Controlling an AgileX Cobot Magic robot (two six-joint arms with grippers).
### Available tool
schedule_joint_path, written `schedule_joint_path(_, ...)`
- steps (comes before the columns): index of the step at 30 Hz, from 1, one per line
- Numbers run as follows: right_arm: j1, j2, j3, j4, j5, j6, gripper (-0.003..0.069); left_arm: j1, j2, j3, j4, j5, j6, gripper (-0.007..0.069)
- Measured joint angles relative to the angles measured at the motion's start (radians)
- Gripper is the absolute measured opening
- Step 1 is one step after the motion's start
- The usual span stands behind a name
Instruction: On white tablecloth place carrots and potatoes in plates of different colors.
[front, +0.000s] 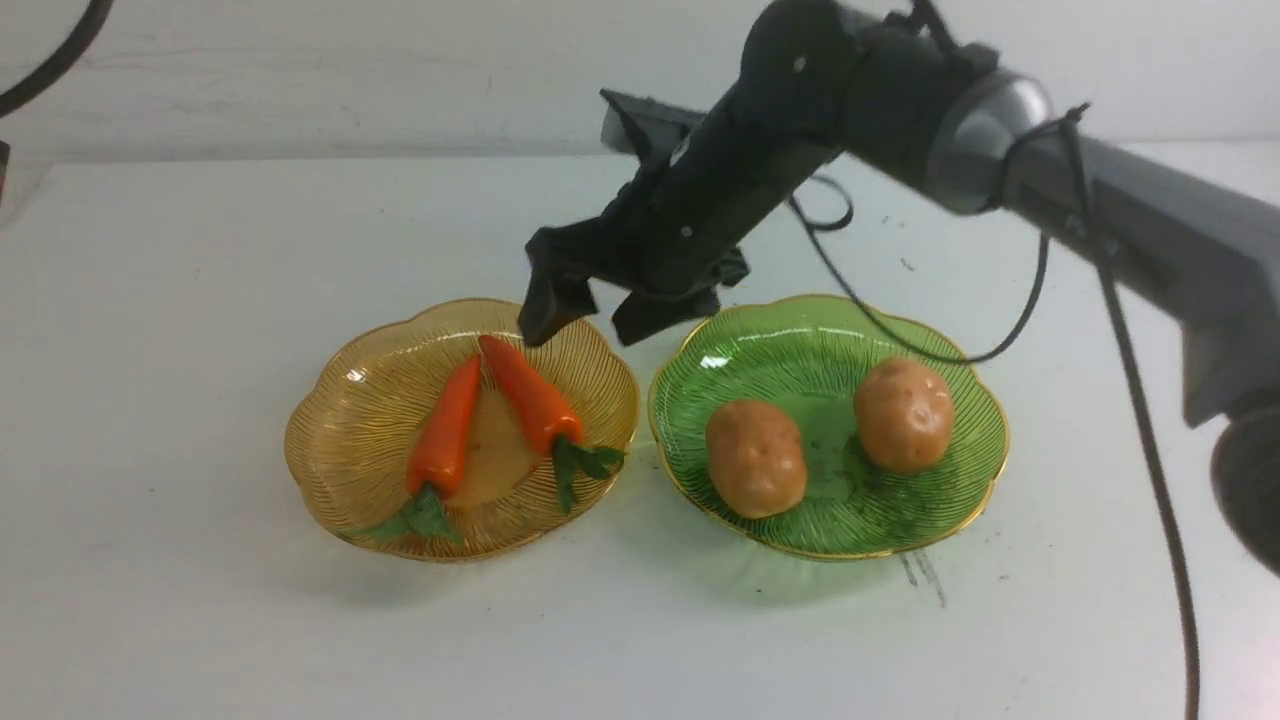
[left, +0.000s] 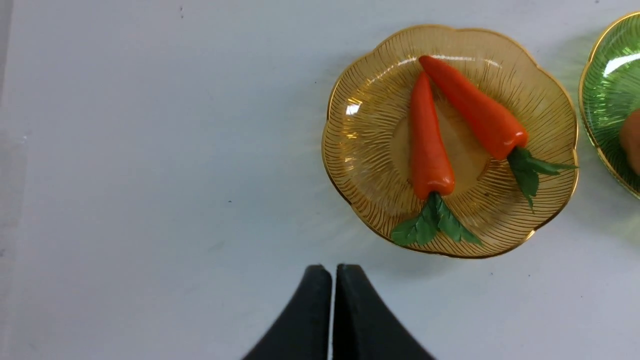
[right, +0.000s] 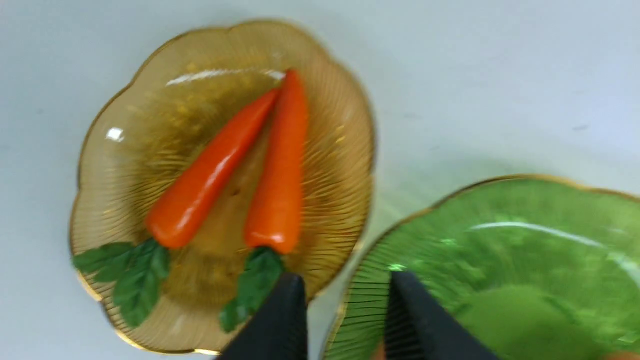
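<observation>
Two orange carrots (front: 445, 430) (front: 530, 395) lie side by side in the amber plate (front: 340, 440) on the white tablecloth (front: 200, 250). To its right, the green plate (front: 800, 360) holds two tan potatoes (front: 755, 458) (front: 903, 414). My right gripper (front: 600, 315) hovers above the far rims between the two plates, open, with nothing between its fingers; the right wrist view shows the same gap (right: 345, 295). My left gripper (left: 332, 280) is shut and empty over bare cloth, short of the amber plate (left: 370, 150).
The right arm and its dangling cable (front: 1150, 450) stretch over the table's right side, past the green plate. Dark scuff marks (front: 925, 575) lie in front of that plate.
</observation>
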Motion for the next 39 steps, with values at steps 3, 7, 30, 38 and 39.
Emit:
schedule_joint_path(3, -0.044, -0.203, 0.094, -0.108, 0.002, 0.025, 0.002, 0.0, -0.048, 0.008, -0.01, 0.001, 0.0, -0.0003)
schedule_joint_path(7, -0.076, -0.451, 0.249, -0.174, 0.008, 0.039, -0.001, 0.0, -0.123, 0.062, -0.027, 0.001, 0.0, -0.0003)
schedule_joint_path(30, -0.089, -2.025, 1.657, -0.406, -1.016, 0.239, -0.0014, 0.0, -0.453, 0.513, -0.14, -0.284, 0.029, -0.0003)
schedule_joint_path(38, -0.09, -2.025, 1.659, -0.426, -0.94, 0.24, -0.0011, 0.0, -0.508, 0.582, -0.158, -0.34, 0.118, -0.0003)
schedule_joint_path(39, -0.09, -2.025, 1.659, -0.426, -0.931, 0.24, -0.0011, 0.0, -0.534, 0.608, -0.158, -0.355, 0.126, -0.0003)
